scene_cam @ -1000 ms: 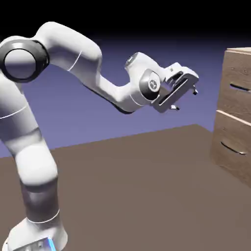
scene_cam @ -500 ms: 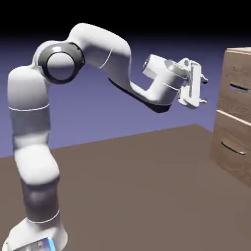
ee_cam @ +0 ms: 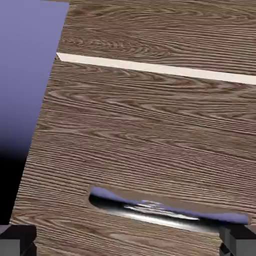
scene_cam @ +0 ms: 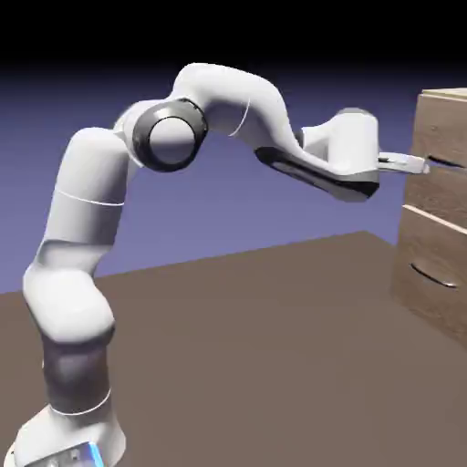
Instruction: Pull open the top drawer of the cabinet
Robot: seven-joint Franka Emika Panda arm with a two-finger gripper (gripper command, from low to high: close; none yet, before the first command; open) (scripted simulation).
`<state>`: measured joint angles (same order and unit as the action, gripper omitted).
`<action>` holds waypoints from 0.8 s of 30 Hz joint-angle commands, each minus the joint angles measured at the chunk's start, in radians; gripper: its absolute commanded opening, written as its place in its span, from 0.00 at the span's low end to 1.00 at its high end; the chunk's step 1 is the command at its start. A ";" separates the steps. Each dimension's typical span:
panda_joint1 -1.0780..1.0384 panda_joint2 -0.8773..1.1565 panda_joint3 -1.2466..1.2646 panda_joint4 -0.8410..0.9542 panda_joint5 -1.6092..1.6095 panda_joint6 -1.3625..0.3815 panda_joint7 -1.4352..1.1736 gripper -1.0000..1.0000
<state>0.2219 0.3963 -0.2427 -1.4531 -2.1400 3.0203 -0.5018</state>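
Observation:
The cabinet [scene_cam: 436, 228] is a light-brown wood-grain box at the exterior view's right edge, with two stacked drawer fronts. The top drawer [scene_cam: 447, 137] looks closed, and its thin silver handle [scene_cam: 447, 164] sits across it. My gripper [scene_cam: 416, 165] points straight at that handle, with its tips just short of the drawer front. In the hand view the top drawer [ee_cam: 150, 130] fills the picture and the handle [ee_cam: 165, 207] lies low, just above the gap of my gripper [ee_cam: 129, 242]. The grey fingertips [ee_cam: 17, 240] stand wide apart at the bottom corners, open, with nothing between them.
The lower drawer [scene_cam: 429, 292] with its own handle [scene_cam: 430, 276] sits beneath the top one. A pale stripe [ee_cam: 150, 67] crosses the wood in the hand view. The brown table [scene_cam: 255, 347] stretches from the robot's base to the cabinet.
The arm has stretched right toward the cabinet. The hand has turned so the fingers point at the top drawer's handle and nearly reach it. The jaws stayed open.

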 commanded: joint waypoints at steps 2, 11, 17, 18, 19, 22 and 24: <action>0.009 0.039 -0.010 0.055 -0.087 -0.001 -0.051 0.50; 0.047 0.216 -0.054 0.303 -0.478 -0.004 -0.278 0.50; 0.067 0.308 -0.077 0.432 -0.682 -0.005 -0.396 0.50; 0.055 0.321 -0.061 0.451 -0.650 -0.002 -0.439 0.50; 0.043 0.335 -0.045 0.470 -0.618 0.002 -0.483 0.50; 0.007 0.376 0.004 0.527 -0.522 0.014 -0.613 0.50; -0.017 0.403 0.037 0.564 -0.459 0.021 -0.700 0.50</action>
<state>0.2052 0.7990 -0.2061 -0.8888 -2.5985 3.0416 -1.2020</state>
